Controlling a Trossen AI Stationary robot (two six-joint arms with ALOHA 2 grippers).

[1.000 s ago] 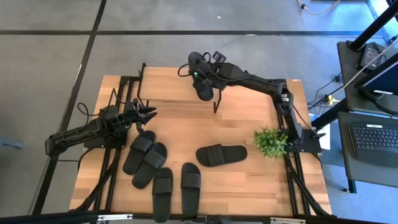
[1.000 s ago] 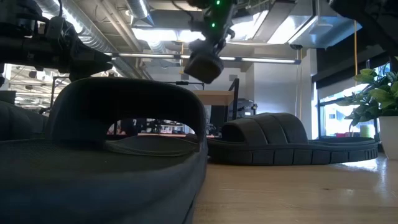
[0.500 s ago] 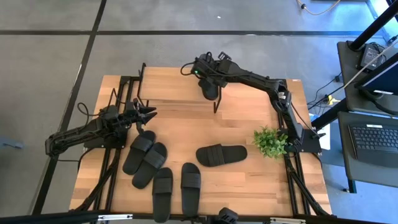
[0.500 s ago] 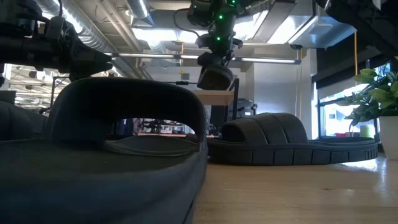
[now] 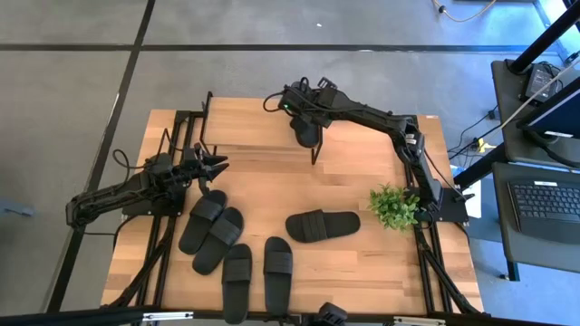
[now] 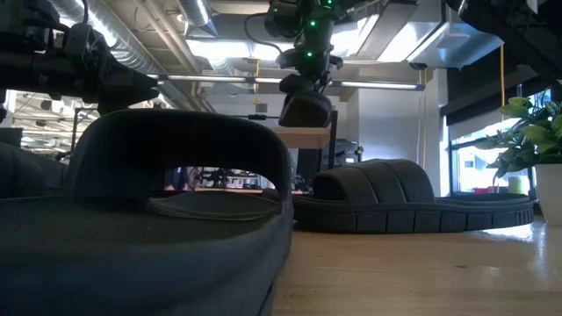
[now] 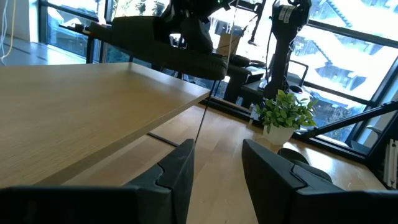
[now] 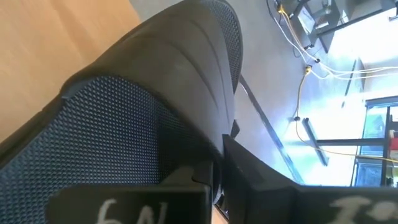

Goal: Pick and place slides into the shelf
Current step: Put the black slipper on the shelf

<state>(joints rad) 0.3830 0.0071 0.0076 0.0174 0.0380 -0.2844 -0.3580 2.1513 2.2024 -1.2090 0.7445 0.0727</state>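
The right claw (image 5: 305, 122) is clamped on one black slide (image 5: 306, 132) and holds it in the air above the right end of the shelf (image 5: 258, 136), the low rack with a light plank top at the far side of the counter (image 5: 362, 263). In the low view that slide (image 6: 305, 110) hangs heel-down just over the plank. The left claw (image 5: 216, 167) waits over the left side of the counter, near the shelf's front edge, its fingers (image 7: 177, 174) partly apart with nothing between them. Five more slides lie flat on the counter: two side by side (image 5: 211, 226) just in front of the left claw, two at the near edge (image 5: 258, 276), and one crosswise (image 5: 323, 225) beside a small potted plant (image 5: 394, 206).
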